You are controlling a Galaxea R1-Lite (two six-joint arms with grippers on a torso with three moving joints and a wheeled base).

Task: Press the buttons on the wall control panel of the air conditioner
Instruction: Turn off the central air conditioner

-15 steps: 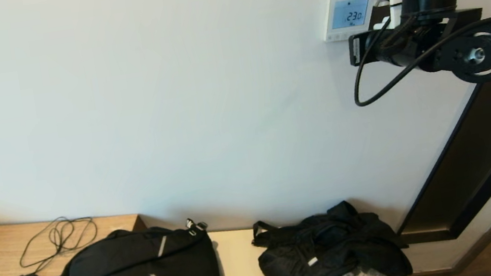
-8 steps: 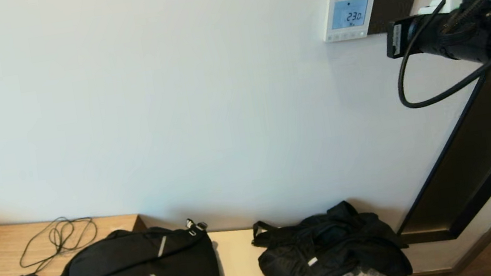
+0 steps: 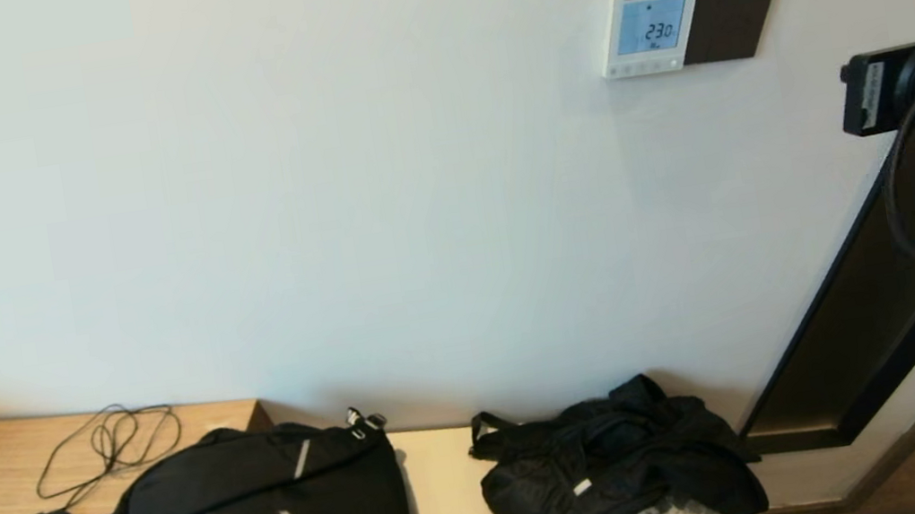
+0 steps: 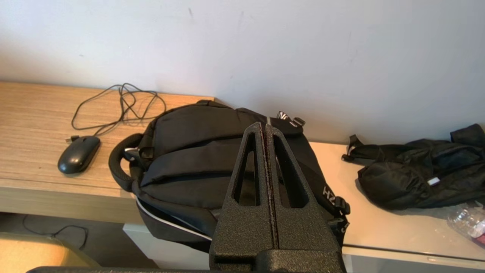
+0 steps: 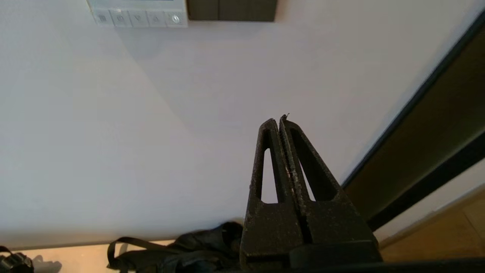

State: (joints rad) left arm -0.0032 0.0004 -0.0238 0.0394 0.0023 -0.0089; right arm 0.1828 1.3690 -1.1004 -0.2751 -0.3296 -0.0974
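- Left gripper [image 4: 265, 127]: fingers pressed together, holding nothing, above the black backpack [image 4: 212, 159] on the worktop [image 4: 34, 125].
- Control panel [image 3: 648, 30]: mounted on the wall, touching the black plate [image 3: 730, 16] on its right side; screen lit.
- Buttons [image 5: 138, 18]: one row along the panel's lower edge.
- Right gripper [image 5: 281, 120]: fingers pressed together, holding nothing, clear of the wall, below and to the right of the buttons, well apart from them.

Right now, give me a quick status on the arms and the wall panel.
Right gripper shut, off the wall, away from the panel. Left gripper shut, parked over the backpack. Buttons untouched, nothing in the way.
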